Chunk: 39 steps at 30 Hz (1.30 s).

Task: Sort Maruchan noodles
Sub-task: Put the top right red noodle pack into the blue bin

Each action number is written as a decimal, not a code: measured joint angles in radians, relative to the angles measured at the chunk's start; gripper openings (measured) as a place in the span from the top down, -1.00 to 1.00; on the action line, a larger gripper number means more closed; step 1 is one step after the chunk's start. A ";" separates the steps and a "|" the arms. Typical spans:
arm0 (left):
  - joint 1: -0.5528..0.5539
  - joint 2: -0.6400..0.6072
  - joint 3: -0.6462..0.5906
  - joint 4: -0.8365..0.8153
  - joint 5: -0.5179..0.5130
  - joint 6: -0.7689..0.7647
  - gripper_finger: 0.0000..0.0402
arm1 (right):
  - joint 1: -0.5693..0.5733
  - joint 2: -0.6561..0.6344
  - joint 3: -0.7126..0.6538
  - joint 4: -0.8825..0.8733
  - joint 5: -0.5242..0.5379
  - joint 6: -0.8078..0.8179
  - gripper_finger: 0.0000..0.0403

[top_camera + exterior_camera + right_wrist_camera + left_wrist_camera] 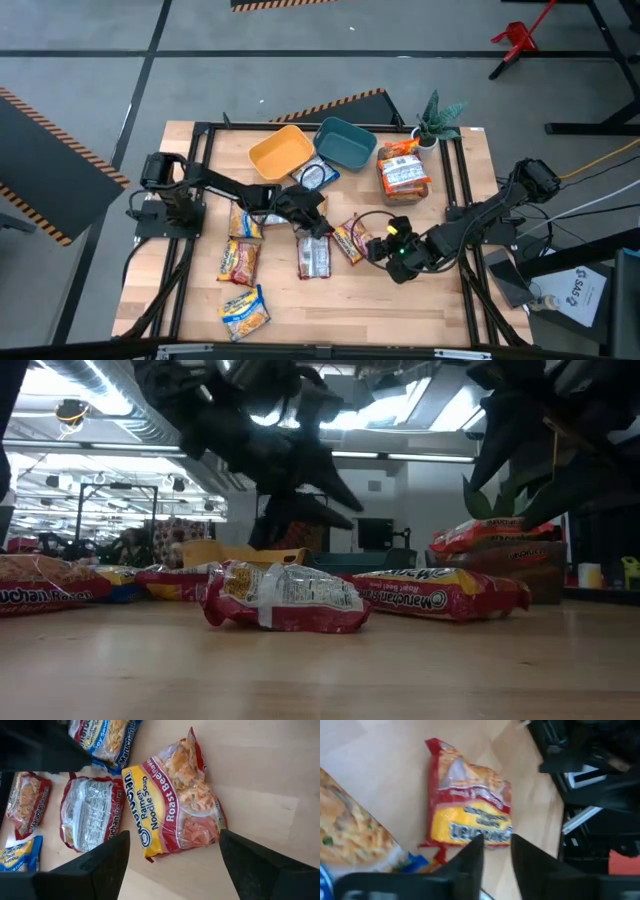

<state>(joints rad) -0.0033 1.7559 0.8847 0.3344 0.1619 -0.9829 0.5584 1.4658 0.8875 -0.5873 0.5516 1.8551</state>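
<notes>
Left gripper sits mid-frame in the overhead shot, fingers nearly together with nothing between them, just above a flat red plastic noodle packet. Right gripper, spread wide and empty, hovers right of another red-and-yellow crinkly packet. Farther up sit yellow and teal plastic bins.

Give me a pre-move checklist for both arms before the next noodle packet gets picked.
1. Right gripper open around the Roast Beef packet: not yet, fingers hover to the right of it.
2. Left gripper holding anything: no; its fingers stand close together near a red packet.
3. Yellow bin and teal bin reachable: ok, neither arm is over them.
4. Arms apart: not ok, both grippers crowd the table's middle.
5. Face-down red packet free: ok, it lies beside the Roast Beef packet, untouched.
</notes>
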 joint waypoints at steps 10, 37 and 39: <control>-0.018 0.050 0.006 0.005 0.001 0.030 0.99 | -0.002 0.000 0.000 -0.024 0.017 0.003 -0.45; -0.003 0.157 0.005 0.010 -0.142 0.024 1.00 | -0.002 0.000 0.001 -0.012 0.023 -0.017 -0.45; -0.003 0.168 0.003 -0.003 -0.137 0.021 1.00 | -0.002 0.000 0.001 -0.001 -0.004 -0.022 -0.45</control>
<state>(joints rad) -0.0067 1.9235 0.8878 0.3318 0.0250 -0.9616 0.5560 1.4658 0.8883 -0.5879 0.5480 1.8331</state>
